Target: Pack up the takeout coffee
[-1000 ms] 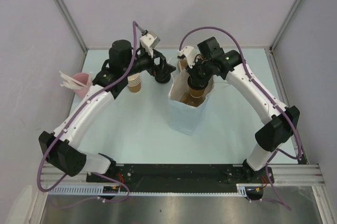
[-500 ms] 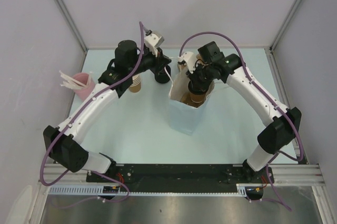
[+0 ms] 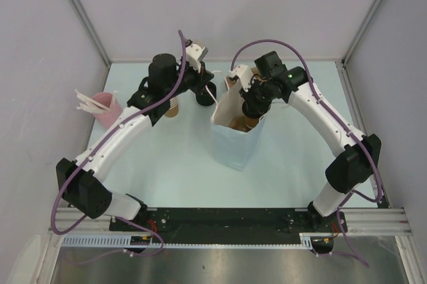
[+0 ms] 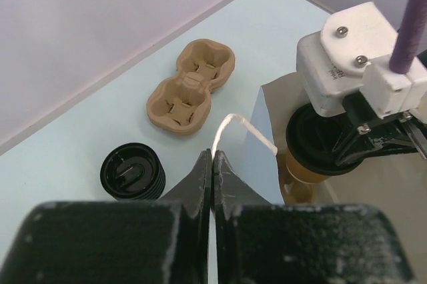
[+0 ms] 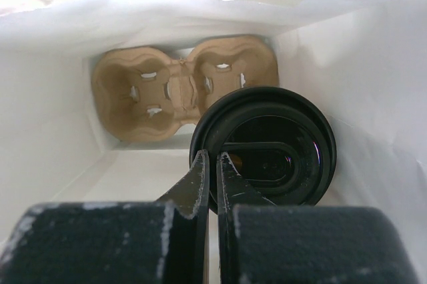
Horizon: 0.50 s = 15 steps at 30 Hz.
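While the right claw pinches the takeout coffee, a carrier lies below.

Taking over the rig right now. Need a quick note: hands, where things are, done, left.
Left hand: shut on the bag handle, keeping the white bag open at the top.
Right hand: down inside the bag, shut on the lid rim of the takeout coffee.
Done: coffee is lidded and inside the bag, above the cup carrier on the bag floor.
Left: seat the cup (cannot tell if it rests yet), release, pull both hands clear.
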### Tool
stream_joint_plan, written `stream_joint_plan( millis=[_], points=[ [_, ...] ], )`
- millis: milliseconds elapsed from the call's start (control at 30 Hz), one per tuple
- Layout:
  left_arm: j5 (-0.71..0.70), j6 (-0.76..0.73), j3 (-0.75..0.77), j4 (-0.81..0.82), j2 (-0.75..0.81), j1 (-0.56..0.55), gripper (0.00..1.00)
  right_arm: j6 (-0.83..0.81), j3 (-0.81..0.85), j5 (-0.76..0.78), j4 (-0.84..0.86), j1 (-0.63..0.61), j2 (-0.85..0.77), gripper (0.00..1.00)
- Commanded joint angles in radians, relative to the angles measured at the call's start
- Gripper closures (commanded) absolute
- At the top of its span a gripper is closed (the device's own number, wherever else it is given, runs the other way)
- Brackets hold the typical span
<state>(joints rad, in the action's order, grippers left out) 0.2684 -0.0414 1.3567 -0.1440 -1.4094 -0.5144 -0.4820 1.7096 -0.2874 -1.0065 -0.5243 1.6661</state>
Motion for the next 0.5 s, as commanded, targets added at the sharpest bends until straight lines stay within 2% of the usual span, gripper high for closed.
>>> stream_joint_plan(
  millis=[0,467],
  points=[
    [-0.035,0.028,-0.001,0.034,0.0,-0.01,1.0,-0.03,0.002,-0.015,-0.01,0.004,0.023,1.0],
    [-0.046,0.037,-0.008,0.041,0.001,-0.029,1.0,-0.037,0.03,0.022,-0.029,0.001,0.095,1.0]
  ],
)
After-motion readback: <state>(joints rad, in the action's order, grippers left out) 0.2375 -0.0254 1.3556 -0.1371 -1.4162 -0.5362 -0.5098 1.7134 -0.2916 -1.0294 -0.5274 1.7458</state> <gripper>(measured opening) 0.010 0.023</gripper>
